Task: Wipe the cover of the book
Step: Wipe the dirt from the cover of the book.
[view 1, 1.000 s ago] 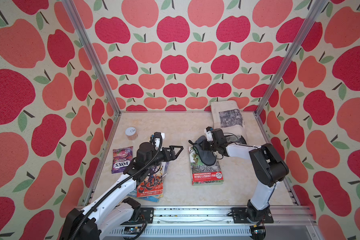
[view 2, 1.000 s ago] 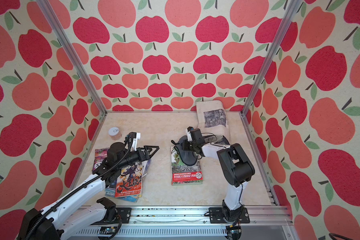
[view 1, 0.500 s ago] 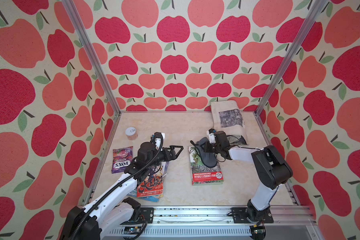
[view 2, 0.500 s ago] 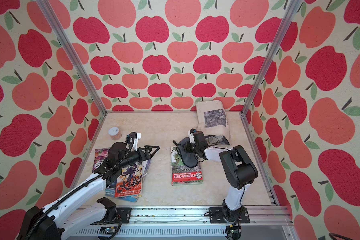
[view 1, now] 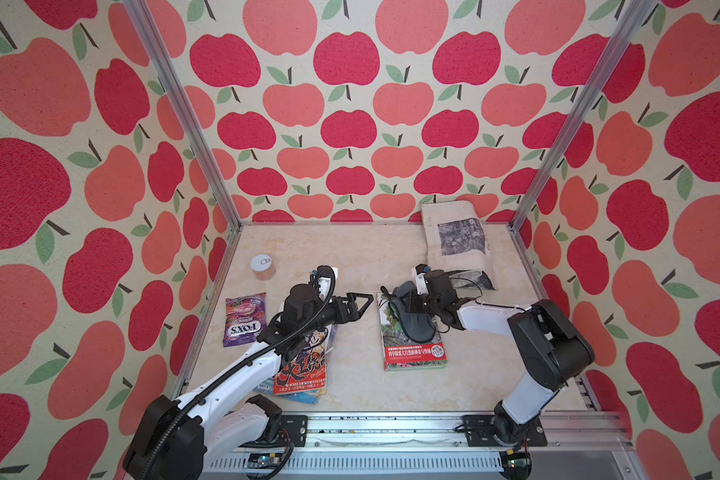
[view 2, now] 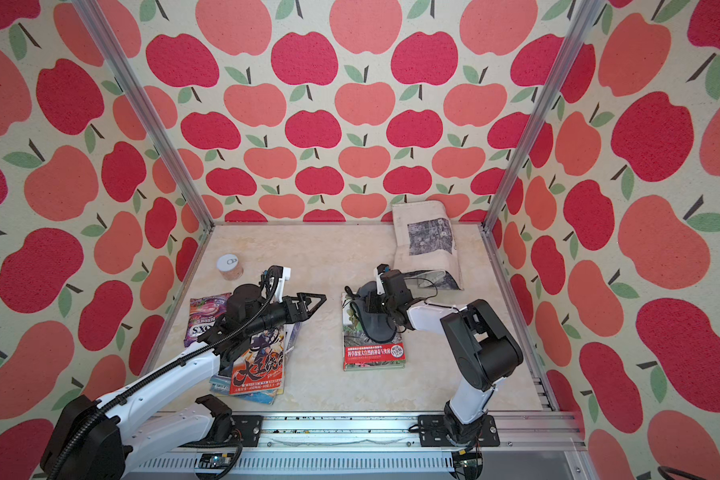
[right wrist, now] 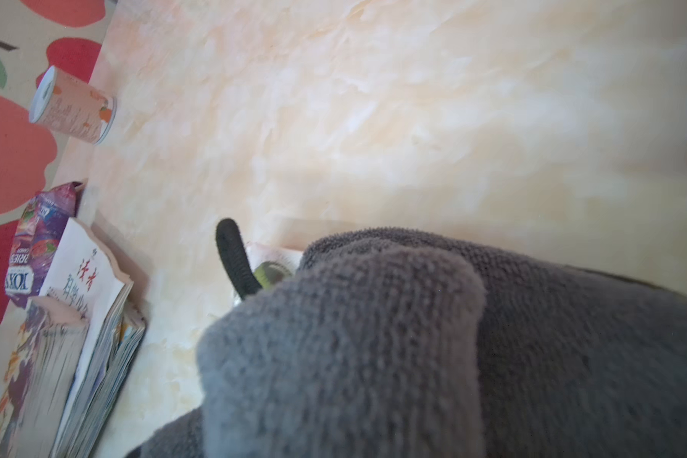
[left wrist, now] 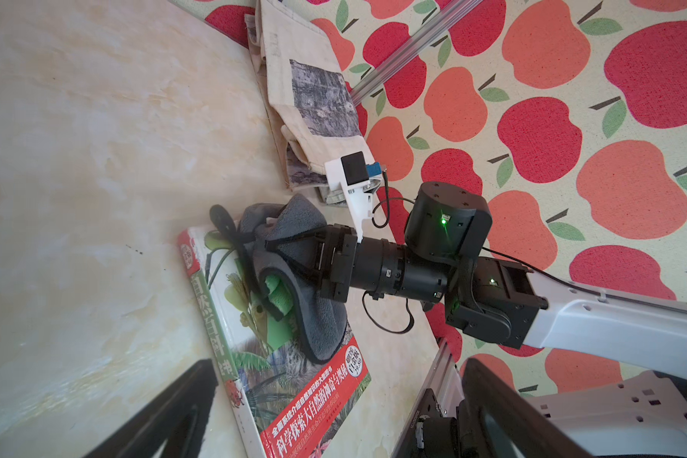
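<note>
The book (view 1: 415, 351) (view 2: 373, 353) (left wrist: 306, 400) lies flat mid-table, with a green nature cover and a red title band. A grey cloth (view 1: 412, 326) (view 2: 377, 328) (left wrist: 318, 329) rests on the far half of its cover. My right gripper (view 1: 407, 308) (view 2: 370, 306) is shut on the cloth and low over the book. In the right wrist view the cloth (right wrist: 413, 337) hides its jaws. My left gripper (view 1: 360, 305) (view 2: 314, 302) (left wrist: 334, 416) hovers open and empty left of the book, pointing at it.
A stack of comic magazines (view 1: 304, 370) lies under my left arm. A purple candy bag (view 1: 244, 318) and a small can (view 1: 262, 266) stand near the left wall. A canvas tote bag (view 1: 458, 241) leans at the back right. The metal rail (view 1: 391, 432) runs along the front.
My right gripper has slid the cloth slightly toward the front across the cover. The left arm has not moved.
</note>
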### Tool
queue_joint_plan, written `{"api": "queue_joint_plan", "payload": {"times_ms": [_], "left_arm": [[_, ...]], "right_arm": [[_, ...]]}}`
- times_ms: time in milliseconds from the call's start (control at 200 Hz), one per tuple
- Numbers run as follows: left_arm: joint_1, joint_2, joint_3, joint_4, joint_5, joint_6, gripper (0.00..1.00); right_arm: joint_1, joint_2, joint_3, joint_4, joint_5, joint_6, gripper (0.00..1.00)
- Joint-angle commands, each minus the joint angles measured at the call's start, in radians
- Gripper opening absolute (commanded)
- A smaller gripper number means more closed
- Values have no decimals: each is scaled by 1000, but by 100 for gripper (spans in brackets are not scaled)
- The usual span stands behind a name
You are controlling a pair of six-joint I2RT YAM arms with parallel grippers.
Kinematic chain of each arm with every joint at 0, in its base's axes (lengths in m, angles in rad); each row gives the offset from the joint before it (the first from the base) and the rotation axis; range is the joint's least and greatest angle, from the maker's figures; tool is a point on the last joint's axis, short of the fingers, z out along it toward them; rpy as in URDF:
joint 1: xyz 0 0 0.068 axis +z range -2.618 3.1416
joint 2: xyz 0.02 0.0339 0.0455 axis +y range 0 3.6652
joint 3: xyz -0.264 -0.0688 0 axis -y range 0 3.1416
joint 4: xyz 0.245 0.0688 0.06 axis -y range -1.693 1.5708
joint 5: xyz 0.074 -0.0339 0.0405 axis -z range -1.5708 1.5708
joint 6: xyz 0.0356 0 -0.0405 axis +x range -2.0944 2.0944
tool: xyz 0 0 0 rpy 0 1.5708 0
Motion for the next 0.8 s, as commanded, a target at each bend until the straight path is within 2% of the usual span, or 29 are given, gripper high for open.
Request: {"api": "queue_joint_plan", "payload": {"times_ms": [0, 160, 355, 440, 525, 635, 796], "left_arm": [[-4, 2, -6, 27, -12, 12, 99], [-6, -11, -12, 17, -17, 14, 99], [-10, -10, -27, 39, -15, 8, 99], [-10, 0, -26, 46, -15, 8, 99], [-10, 21, -25, 69, -10, 7, 99], [-11, 62, -22, 98, 1, -2, 99], [-15, 85, -13, 104, 10, -6, 99]], "right_arm": [[78, 53, -18, -117, -18, 44, 0], [79, 16, -65, -113, 3, 67, 0], [-52, -122, -188, -151, 12, 40, 0], [-60, -193, -207, -210, 25, -2, 0], [-28, -254, -220, -251, 32, -16, 0], [71, -315, -239, -279, 77, -12, 0], [226, -302, -241, -263, 112, 35, 0]]}}
